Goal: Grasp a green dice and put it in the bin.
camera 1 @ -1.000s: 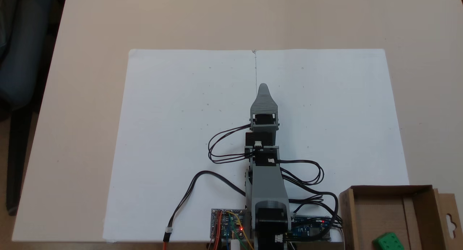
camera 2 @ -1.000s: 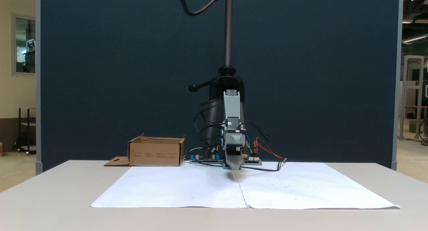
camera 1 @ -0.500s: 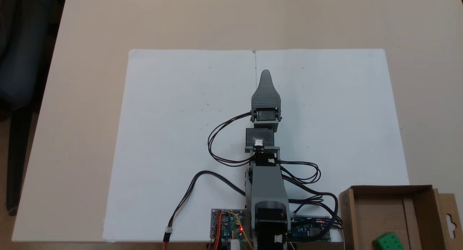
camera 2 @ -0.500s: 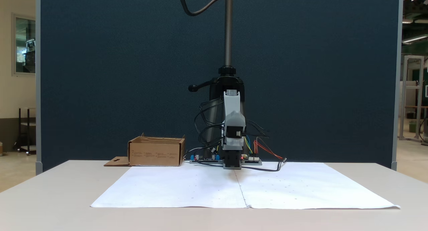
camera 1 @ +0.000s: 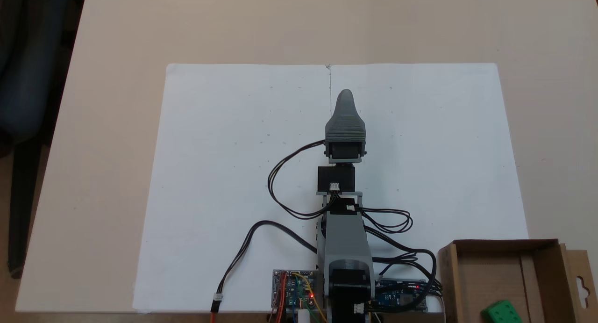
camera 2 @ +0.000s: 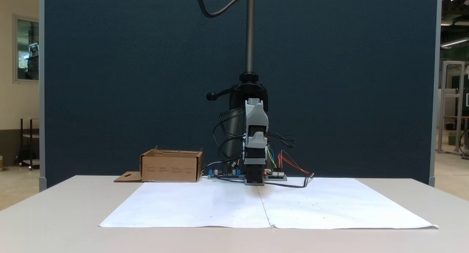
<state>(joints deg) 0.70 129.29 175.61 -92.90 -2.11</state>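
Inside the bin point(camera 1: 542, 248) at the desk's point(camera 1: 280, 28) corner sits the green dice point(camera 1: 502, 312); the tool point(camera 1: 345, 96) over white paper point(camera 1: 224, 150) is partly spread.

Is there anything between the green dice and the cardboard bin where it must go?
Nothing visible does: the small bright green plastic dice already lies inside the brown cardboard bin, at the lower right of a fixed view. The grey gripper is over the white paper sheet, away from the bin.
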